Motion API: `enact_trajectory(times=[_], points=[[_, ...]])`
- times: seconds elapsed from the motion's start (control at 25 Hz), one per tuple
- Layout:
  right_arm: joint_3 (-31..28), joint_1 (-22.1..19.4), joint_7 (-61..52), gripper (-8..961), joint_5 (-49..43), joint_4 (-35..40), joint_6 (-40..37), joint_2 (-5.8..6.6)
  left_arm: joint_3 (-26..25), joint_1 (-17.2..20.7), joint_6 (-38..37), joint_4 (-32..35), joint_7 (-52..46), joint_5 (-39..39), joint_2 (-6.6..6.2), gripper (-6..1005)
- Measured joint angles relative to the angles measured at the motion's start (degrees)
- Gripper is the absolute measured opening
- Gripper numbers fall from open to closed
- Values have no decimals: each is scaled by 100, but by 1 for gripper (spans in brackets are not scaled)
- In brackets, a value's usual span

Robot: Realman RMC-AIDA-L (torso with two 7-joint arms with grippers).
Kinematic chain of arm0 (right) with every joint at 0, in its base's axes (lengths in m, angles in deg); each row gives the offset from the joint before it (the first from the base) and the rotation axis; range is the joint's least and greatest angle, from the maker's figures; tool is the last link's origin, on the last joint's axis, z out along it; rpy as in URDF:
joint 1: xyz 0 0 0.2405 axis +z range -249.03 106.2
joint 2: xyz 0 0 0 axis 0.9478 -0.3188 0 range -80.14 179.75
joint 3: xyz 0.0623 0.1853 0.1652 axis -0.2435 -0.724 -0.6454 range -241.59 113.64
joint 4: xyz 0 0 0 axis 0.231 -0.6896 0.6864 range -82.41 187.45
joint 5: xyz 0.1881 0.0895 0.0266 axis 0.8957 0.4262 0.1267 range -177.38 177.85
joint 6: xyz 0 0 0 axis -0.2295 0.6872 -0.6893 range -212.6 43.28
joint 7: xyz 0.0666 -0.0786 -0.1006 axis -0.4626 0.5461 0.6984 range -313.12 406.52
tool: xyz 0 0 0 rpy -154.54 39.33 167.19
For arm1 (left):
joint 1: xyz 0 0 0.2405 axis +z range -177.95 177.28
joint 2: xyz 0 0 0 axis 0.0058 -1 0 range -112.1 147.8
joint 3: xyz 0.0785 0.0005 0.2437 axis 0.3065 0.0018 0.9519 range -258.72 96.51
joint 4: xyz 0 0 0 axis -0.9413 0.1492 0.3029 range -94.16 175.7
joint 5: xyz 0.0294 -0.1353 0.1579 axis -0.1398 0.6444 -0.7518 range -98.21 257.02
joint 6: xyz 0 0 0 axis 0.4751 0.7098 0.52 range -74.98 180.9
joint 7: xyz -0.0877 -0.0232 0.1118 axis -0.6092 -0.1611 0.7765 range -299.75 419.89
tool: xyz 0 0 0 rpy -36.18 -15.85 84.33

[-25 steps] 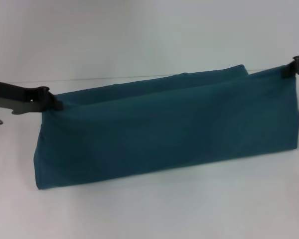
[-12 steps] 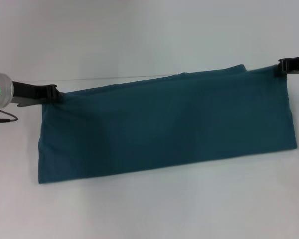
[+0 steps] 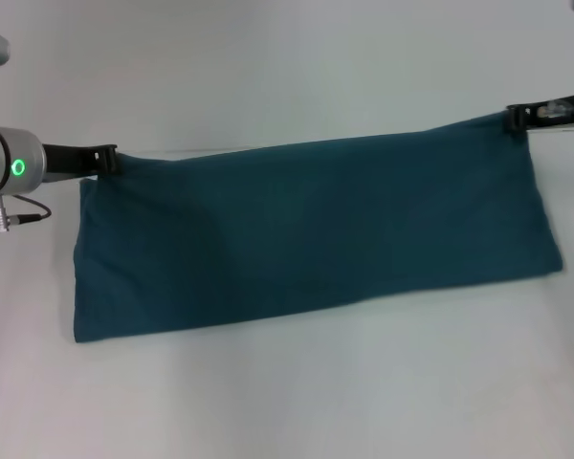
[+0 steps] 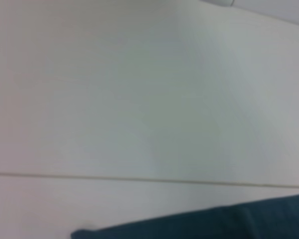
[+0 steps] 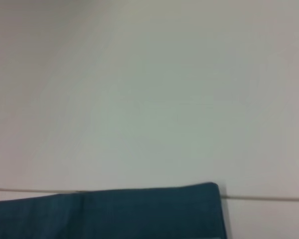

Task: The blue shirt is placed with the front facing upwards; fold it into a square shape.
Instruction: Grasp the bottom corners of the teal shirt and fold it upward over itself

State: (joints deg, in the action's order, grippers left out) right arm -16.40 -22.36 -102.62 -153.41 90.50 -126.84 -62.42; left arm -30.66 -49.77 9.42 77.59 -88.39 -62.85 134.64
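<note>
- The blue shirt (image 3: pixel 311 234) lies on the white worktop (image 3: pixel 287 402) as a long, low band stretching almost from one side of the head view to the other, its far edge higher on the right
- No sleeves, collar or lettering show, so I judge it has been folded at least once along its length; the plain fabric faces up
- Left claw (image 3: pixel 108 159) sits at the band's far left corner, its dark tips touching the cloth; it looks clenched on that corner, though the tips are small in the head view
- Right claw (image 3: pixel 517 118) sits at the far right corner in the same way, and I read it as pinching the fabric there too
- What is left, by my judgement: the band is much wider than it is deep, so it needs one or more folds across its length, end over end, before it comes near a square; the corners must also be let go
- The head view alone shows both arms, the whole band and its near edge
- The left wrist view shows only a dark sliver of the shirt and a thin seam line (image 4: pixel 149 179) across the worktop, with no claw in sight
- The right wrist view shows one squared corner of the cloth lying crisp and flat against that same line, a detail too small to judge from the head
</note>
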Motion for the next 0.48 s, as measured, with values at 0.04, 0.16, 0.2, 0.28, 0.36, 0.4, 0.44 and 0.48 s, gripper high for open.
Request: enact_trajectory(times=[0.04,0.16,0.2,0.28,0.36,0.4,0.44,0.48], points=[[56,29,-3,48,0,-73,130,-12,3,-5,54,0,7,-3,10,42],[162,126,19,49,1,-301,581,-53,32,-23,172,-7,13,-10,23,42],[187,147,29,49,1,-365,699,-60,44,-34,200,-13,13,-12,26,42],[249,190,42,49,1,-492,930,-67,49,-62,246,-35,23,-13,32,42],[274,209,45,49,1,-550,1033,-74,51,-113,296,-109,67,-13,33,42],[279,212,46,49,1,-570,1056,-79,51,-141,321,-152,100,-14,34,42],[281,215,46,49,1,-586,1066,-82,52,-159,338,-175,120,-14,34,42],[281,212,46,49,1,-590,1067,-82,53,-176,356,-197,138,-14,35,42]])
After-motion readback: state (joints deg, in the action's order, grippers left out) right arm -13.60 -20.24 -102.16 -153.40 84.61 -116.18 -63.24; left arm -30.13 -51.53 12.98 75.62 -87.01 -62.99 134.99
